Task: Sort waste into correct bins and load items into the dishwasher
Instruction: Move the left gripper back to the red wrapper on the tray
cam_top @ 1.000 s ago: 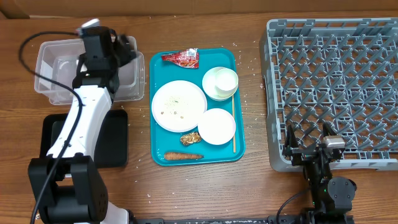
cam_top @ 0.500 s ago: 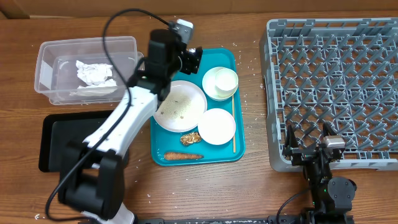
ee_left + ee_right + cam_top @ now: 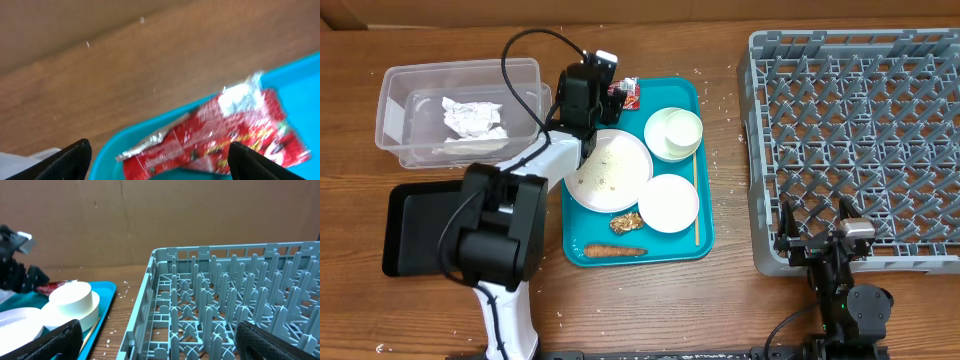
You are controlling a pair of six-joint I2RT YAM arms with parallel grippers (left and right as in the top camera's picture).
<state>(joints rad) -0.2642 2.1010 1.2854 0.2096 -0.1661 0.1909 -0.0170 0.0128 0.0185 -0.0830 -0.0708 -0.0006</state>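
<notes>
Red wrapper at teal tray edge | left fingers spread over it, right fingers spread | risk: flat foil slipping from shallow pinch

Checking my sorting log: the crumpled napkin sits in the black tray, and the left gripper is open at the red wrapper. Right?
No: the overhead view shows the crumpled napkin in the clear tub, not the black tray. The left gripper is open at the red wrapper, as you said.

wooden table | clear tub | black tray | teal tray | grey rack
</notes>
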